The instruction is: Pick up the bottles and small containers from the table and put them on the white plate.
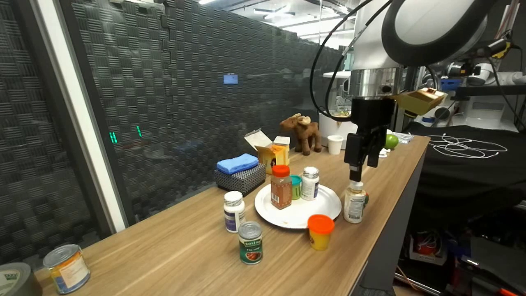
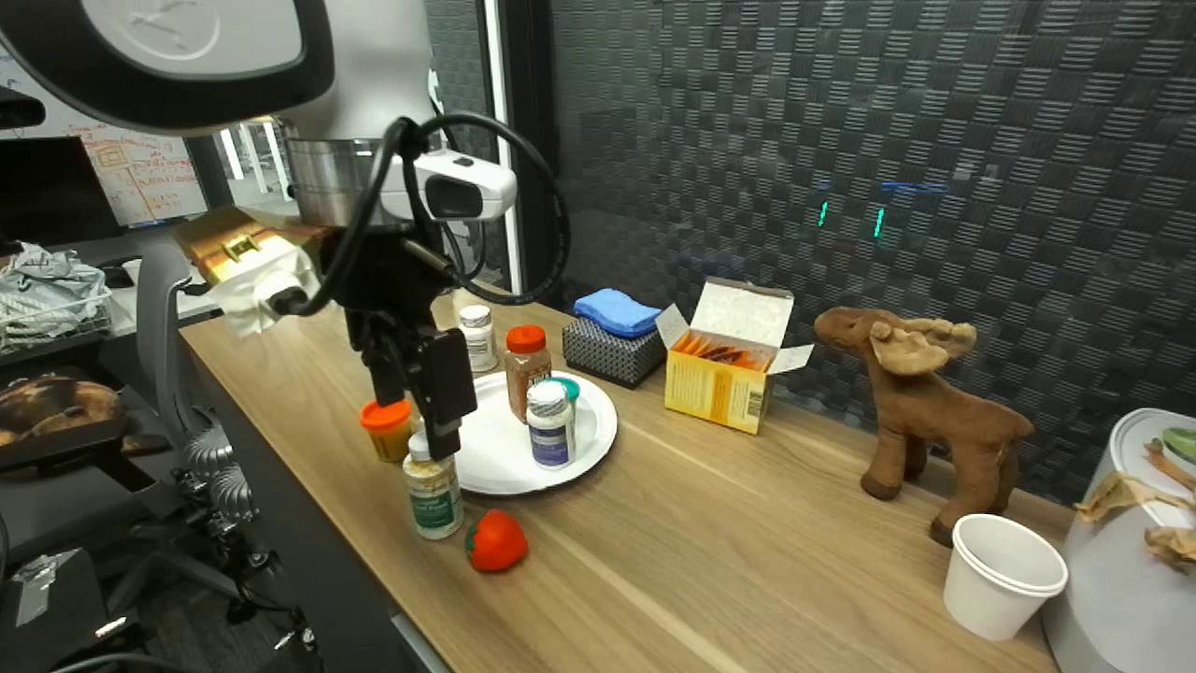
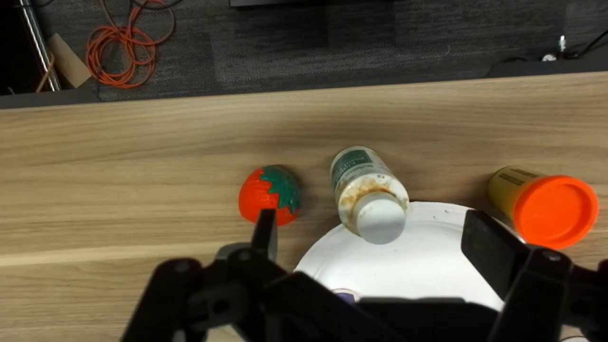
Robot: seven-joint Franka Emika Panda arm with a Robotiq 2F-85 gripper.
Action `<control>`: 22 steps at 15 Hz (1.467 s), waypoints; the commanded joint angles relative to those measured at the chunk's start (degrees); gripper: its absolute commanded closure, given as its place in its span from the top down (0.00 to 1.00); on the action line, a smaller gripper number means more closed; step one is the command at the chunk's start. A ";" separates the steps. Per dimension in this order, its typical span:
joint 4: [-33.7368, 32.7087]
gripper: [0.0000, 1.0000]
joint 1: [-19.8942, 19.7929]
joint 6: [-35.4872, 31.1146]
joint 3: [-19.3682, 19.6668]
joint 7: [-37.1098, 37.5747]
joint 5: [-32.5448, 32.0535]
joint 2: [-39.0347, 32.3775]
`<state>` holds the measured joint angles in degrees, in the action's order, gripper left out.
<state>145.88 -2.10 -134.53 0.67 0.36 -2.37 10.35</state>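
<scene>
Three containers point(image 1: 281, 191) stood on the plate point(image 1: 287, 218). Spread wide, holding nothing, the gripper point(image 3: 372, 230) hung over a white-capped bottle point(image 1: 354, 207) on the table point(image 1: 185, 248), just beside the plate; picking it up seemed the step in hand, calling next for lowering and squeezing.

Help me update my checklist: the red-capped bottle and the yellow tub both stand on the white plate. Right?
Not quite: the yellow tub stands on the table beside the white plate, as the wrist view shows. The red-capped bottle does stand on the plate.
</scene>
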 commanded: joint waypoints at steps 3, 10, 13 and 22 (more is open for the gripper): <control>1.84 1.00 0.15 -5.10 -1.58 4.91 -3.43 0.85; 0.80 1.00 0.79 -3.57 -1.29 3.56 -1.12 -1.23; 0.46 1.00 0.91 -3.56 -1.13 3.06 -0.03 -2.38; 0.52 0.27 0.74 -4.61 -1.19 3.98 -0.66 -3.03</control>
<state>146.80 -1.79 -138.31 -0.73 3.84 -3.39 6.92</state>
